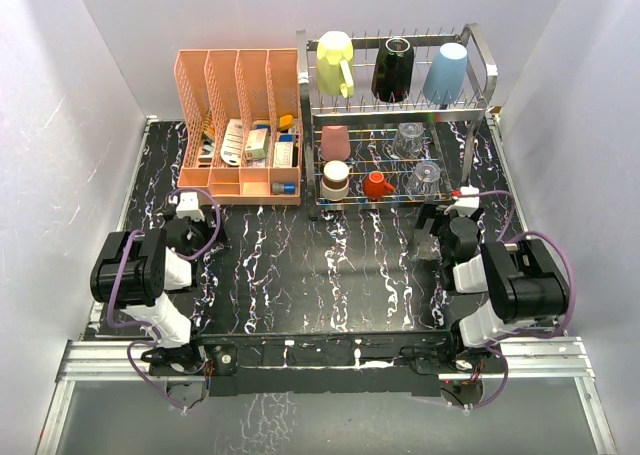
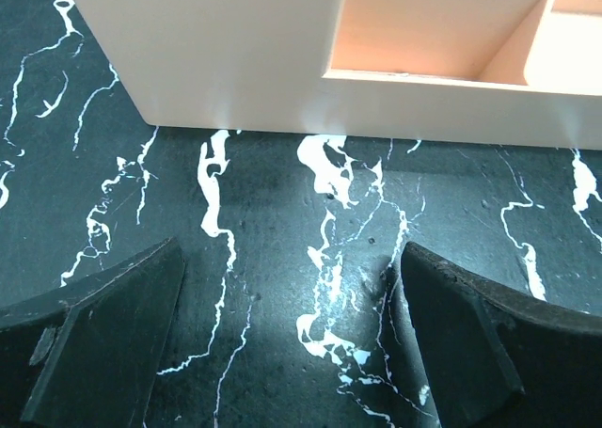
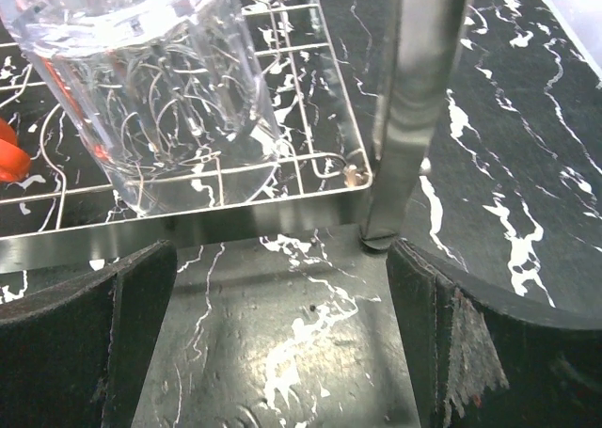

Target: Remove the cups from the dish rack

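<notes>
The chrome dish rack (image 1: 480,75) stands at the back right. Its upper tier holds a pale yellow mug (image 1: 335,63), a black mug (image 1: 393,70) and a light blue tumbler (image 1: 447,72). The lower tier holds a pink tumbler (image 1: 335,141), two clear glasses (image 1: 408,140) (image 1: 425,177), an orange-red cup (image 1: 377,185) and a small cream and brown cup (image 1: 335,180). My right gripper (image 1: 443,218) (image 3: 282,343) is open and empty just before the rack's front right corner, the near clear glass (image 3: 141,89) close ahead. My left gripper (image 1: 193,212) (image 2: 292,343) is open and empty over the table.
A peach slotted organizer (image 1: 240,95) with small bottles and boxes stands left of the rack; its front wall (image 2: 282,52) is just ahead of my left gripper. The rack's steel leg (image 3: 414,118) and front rim (image 3: 188,226) are close before my right fingers. White walls surround the black marbled table (image 1: 330,265).
</notes>
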Motion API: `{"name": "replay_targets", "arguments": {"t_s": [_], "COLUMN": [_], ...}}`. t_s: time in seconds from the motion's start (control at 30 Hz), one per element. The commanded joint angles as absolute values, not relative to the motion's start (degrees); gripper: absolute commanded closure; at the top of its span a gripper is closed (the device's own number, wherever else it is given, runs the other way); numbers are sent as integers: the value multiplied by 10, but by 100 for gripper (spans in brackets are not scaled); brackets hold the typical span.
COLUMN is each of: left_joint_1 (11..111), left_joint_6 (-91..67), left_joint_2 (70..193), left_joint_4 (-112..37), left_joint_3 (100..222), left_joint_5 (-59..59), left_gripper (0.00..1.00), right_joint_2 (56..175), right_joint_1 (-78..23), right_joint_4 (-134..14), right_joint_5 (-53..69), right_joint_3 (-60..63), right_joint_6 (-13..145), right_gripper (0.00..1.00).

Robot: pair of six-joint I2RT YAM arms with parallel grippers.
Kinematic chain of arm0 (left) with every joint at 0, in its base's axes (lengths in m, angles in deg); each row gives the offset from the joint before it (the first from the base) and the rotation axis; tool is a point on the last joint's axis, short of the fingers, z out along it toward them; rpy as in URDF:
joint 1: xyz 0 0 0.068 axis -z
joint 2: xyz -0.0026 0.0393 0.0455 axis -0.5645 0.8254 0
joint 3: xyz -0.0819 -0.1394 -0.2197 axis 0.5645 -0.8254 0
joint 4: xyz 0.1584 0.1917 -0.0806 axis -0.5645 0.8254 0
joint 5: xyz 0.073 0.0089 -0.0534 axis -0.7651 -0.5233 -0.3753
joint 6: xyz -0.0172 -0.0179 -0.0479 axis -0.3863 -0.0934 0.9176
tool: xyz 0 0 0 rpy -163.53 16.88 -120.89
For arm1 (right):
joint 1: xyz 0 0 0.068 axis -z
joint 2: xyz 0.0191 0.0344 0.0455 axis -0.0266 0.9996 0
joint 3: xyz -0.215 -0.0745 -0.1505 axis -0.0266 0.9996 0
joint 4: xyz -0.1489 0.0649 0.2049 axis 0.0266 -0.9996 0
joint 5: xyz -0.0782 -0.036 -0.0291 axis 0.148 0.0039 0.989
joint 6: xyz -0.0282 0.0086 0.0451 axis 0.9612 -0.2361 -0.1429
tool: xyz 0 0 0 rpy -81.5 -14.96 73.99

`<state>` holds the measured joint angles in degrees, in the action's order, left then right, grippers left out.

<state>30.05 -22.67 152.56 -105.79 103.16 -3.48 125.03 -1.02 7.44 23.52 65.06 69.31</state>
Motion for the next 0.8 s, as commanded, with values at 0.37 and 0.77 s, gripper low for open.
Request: {"name": "replay_targets", "arguments": {"t_s": [0.37,0.77], "left_joint_1": [257,255], "left_joint_6": [-159,-234], "left_joint_2": [1276,1238], "left_joint_4": [-465,-207], "left_joint_3": [1279,1418], "left_joint_5": [160,190], "left_gripper": [3,3], "right_joint_2": [905,968], "right_joint_1": [-9,-60], "right_joint_4": [-462,-500], "right_joint_5": [317,113], "right_joint_3": [481,371], "right_joint_6": [497,553], "right_gripper": [2,2]}}
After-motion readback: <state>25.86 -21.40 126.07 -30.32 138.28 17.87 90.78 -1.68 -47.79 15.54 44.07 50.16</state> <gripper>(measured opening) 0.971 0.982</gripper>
